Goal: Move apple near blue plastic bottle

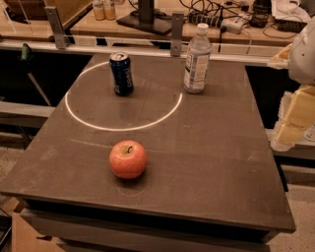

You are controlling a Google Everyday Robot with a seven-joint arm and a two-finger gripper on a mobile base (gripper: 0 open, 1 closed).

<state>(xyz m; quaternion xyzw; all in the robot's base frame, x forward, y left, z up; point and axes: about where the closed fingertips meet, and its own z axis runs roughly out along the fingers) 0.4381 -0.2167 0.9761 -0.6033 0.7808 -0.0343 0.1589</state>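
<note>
Dark brown table (211,162) fills most of frame. A thin bright ring (118,129) is traced on its upper-left part.

Left of centre, upper: dark blue soda can (121,74), upright, standing inside the ring near its middle.

Left of centre, lower: apple (128,159), red-orange, stem up, sitting on the table just outside the ring's near arc. Nothing is touching it. It is well apart from both the can and the bottle.

Right of centre, upper: blue plastic bottle (197,59), upright, white cap on, pale label. Its base sits at the ring's right end, near the table's far edge. Can and bottle are level with each other and apart.

Top of frame, behind the table: a wooden bench with a tangle of dark cables (221,15).

Far right edge, mid-height: gripper (294,115), pale yellowish, partly cut off by the frame, off the table's right side and far from the apple. It is released. It carries nothing that can be seen.
</note>
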